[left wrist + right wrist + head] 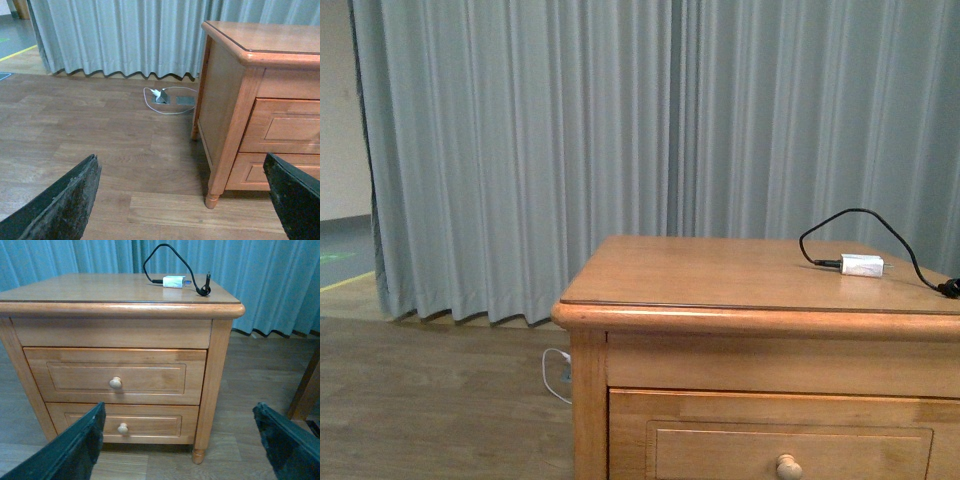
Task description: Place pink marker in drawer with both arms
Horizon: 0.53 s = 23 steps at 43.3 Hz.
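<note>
Drawers (115, 382) appear shut from the right wrist; front view crops them.

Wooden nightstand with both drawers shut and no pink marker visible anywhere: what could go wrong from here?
1. No pink marker appears in any view, so the arms may start with nothing to grasp.
2. The white rectangular charger with its looped black cable lies on the light-brown wooden nightstand top; it could be grabbed by mistake or snagged.
3. The upper wooden drawer has only a small round wooden knob; fingers may slip off.

grey curtain (570, 130), wood floor (430, 400)
</note>
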Available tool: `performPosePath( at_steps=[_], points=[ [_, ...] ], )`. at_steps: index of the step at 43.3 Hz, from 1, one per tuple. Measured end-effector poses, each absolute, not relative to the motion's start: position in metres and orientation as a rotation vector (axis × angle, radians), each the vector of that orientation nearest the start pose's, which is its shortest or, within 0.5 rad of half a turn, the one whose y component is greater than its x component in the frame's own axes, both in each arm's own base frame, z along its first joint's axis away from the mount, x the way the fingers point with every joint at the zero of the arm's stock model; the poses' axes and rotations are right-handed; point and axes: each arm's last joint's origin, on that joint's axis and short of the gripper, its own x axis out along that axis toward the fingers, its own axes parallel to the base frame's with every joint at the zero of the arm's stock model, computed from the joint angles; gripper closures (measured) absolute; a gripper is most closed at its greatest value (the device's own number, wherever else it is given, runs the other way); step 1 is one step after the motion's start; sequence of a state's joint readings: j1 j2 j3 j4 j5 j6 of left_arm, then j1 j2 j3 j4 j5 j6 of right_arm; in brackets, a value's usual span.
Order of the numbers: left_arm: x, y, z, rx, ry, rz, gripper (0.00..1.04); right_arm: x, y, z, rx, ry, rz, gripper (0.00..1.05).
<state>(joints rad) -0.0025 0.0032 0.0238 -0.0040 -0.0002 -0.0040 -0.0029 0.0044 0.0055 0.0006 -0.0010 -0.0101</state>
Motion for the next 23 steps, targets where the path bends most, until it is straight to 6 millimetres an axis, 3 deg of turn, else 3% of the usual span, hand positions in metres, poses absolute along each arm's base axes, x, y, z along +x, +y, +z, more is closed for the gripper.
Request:
performPosePath(
  at_steps=[3,23],
  points=[
    [0.0964,-0.0002,0.1710,-0.004,-0.017,-0.002,0.06,0.0976,-0.0003,0.1651,-0.009,-0.002,-0.002,0.06],
    [0.0964,-0.0002,0.1710,-0.004,-0.017,-0.002,0.06,0.0976,-0.0003,0.1651,-0.006,-0.002,-0.002,0.08]
  ],
)
